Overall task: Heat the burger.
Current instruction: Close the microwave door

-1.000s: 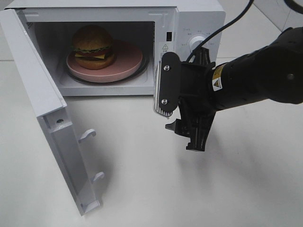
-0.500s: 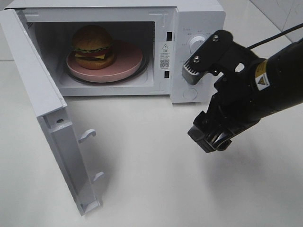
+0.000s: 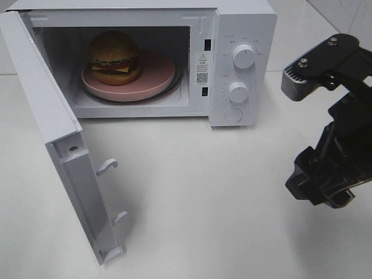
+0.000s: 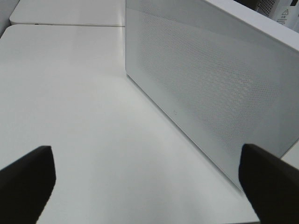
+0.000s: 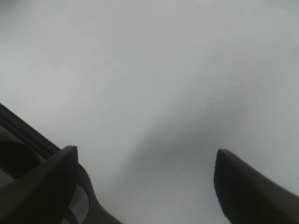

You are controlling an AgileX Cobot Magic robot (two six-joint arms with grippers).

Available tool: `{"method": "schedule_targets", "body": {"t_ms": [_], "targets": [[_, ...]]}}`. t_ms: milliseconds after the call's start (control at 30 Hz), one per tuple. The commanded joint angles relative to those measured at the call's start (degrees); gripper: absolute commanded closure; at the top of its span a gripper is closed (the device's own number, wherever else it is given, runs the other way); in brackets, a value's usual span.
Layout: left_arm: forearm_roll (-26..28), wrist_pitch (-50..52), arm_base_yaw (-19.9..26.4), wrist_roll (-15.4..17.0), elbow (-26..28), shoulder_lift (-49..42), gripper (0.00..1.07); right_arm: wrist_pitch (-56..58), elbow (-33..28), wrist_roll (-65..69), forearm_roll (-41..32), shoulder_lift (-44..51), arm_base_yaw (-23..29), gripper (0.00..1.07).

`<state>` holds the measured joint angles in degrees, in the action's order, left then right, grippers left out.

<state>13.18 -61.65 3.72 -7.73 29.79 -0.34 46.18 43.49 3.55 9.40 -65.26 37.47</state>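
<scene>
- Since the burger [image 3: 113, 57] already sits on the pink plate [image 3: 160, 72] inside the microwave [image 3: 244, 23], loading looks finished; I judge that shutting the door [image 3: 46, 116] is the step in hand.
- The door stands swung wide from the microwave's hinge side, its latch hooks facing the table [image 3: 203, 203].
- The left gripper [image 4: 145, 156], fingers spread wide and holding nothing, faces the door's outer panel; a push toward the microwave's front would close it.
- The right gripper [image 3: 296, 136] hangs off the microwave's control side, fingers apart and empty, clear of the knobs [image 3: 243, 56].
- After closing, a knob needs turning; which one sets the time I cannot tell, as the markings are too small.
- The left arm is outside the high view, and the right wrist view shows bare table and a black-edged object at its lower left.
</scene>
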Motion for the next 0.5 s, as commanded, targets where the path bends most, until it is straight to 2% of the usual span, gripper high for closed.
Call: {"method": "schedule_targets", "body": {"t_ms": [33, 400, 433, 467, 500], "targets": [[0.06, 0.23, -0.11, 0.06, -0.11, -0.23, 0.07, 2.46, -0.11, 0.86, -0.06, 2.46, 0.06, 0.31], [0.06, 0.23, -0.11, 0.06, -0.11, -0.23, 0.07, 6.59, -2.23, 0.97, 0.29, 13.69, -0.52, 0.31], [0.06, 0.23, -0.11, 0.06, -0.11, -0.23, 0.07, 6.88, -2.69, 0.97, -0.17, 14.44, -1.32, 0.31], [0.06, 0.23, -0.11, 0.06, -0.11, -0.23, 0.07, 7.22, -3.61, 0.97, -1.03, 15.58, -4.35, 0.31], [0.06, 0.23, -0.11, 0.06, -0.11, -0.23, 0.07, 7.22, -3.61, 0.97, -1.03, 15.58, -4.35, 0.31]]}}
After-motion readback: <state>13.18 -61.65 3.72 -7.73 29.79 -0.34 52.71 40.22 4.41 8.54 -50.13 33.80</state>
